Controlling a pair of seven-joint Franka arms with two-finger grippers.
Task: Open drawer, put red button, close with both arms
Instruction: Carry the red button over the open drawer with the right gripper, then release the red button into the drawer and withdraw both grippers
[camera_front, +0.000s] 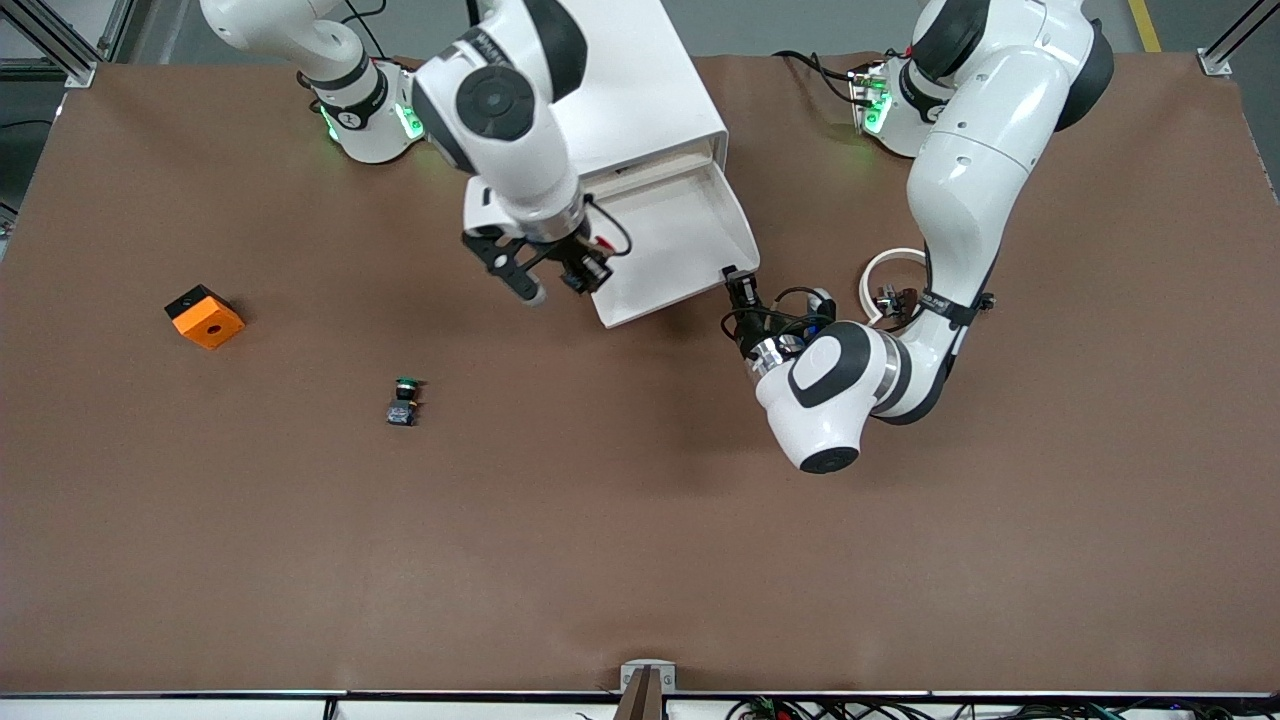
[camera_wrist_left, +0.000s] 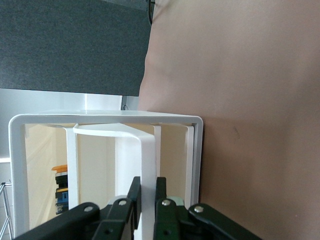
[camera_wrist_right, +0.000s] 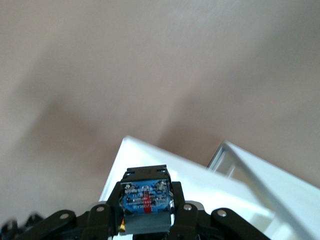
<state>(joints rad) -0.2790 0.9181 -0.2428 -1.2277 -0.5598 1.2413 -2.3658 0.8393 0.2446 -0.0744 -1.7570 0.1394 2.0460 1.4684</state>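
Note:
My right gripper (camera_front: 583, 268) hangs over the open white drawer (camera_front: 690, 235), at its edge toward the right arm's end. It is shut on the red button; the right wrist view shows the button's blue and black body (camera_wrist_right: 145, 202) between the fingers (camera_wrist_right: 178, 200), with the red cap hidden. My left gripper (camera_front: 738, 287) is at the drawer's front corner. In the left wrist view it (camera_wrist_left: 147, 192) is shut on the drawer's white handle (camera_wrist_left: 145, 160). The white cabinet (camera_front: 640, 90) stands between the arm bases.
A green-capped button (camera_front: 404, 400) lies on the brown table, nearer to the front camera than the drawer. An orange block (camera_front: 204, 316) sits toward the right arm's end. A white ring (camera_front: 880, 275) lies beside the left forearm.

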